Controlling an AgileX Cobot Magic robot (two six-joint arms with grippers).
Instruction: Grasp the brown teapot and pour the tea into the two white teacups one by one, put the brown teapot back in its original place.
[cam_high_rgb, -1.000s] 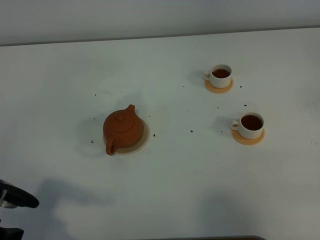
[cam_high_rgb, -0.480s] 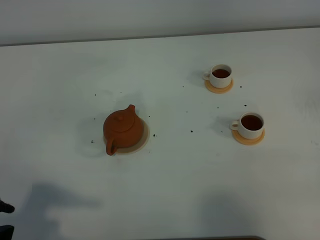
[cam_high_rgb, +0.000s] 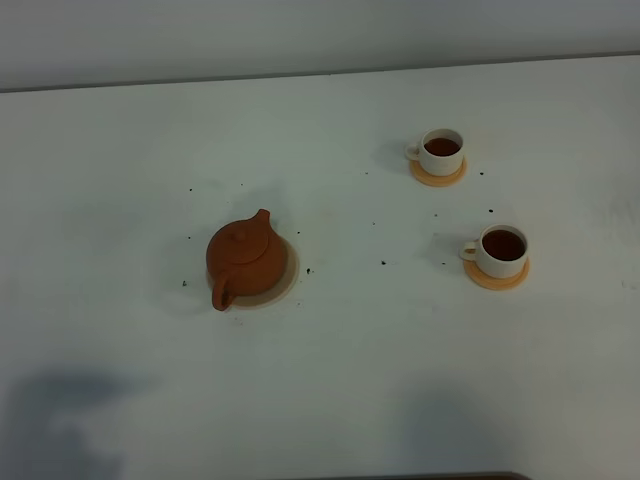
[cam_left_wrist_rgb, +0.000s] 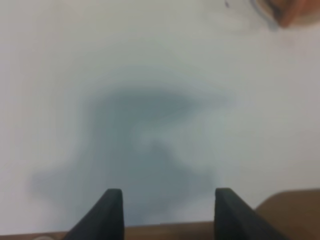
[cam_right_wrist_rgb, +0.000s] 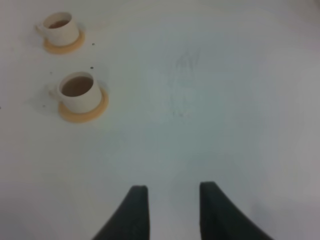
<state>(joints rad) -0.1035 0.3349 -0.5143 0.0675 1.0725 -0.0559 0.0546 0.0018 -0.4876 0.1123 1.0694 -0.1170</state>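
Brown teapot (cam_high_rgb: 246, 258): squat, round, reddish-brown clay, knobbed lid on, upright. It sits on a pale beige coaster (cam_high_rgb: 287, 280), offset so the coaster's rim shows on the side toward the cups. Long axis runs spout to handle: the short spout points toward the table's far edge and slightly toward the cups, the loop handle toward the near edge.

Two white teacups, far (cam_high_rgb: 441, 148) and near (cam_high_rgb: 501, 249): well apart from the teapot on its spout side, each on an orange-tan saucer (cam_high_rgb: 497, 276), each holding dark reddish-brown tea (cam_high_rgb: 503, 244); handles face the teapot.

White table (cam_high_rgb: 330, 380): dark specks scattered around the teapot.

Left gripper (cam_left_wrist_rgb: 167, 210): fingers apart, empty, over bare table near the teapot's handle.

Right gripper (cam_right_wrist_rgb: 171, 207): fingers apart, empty.
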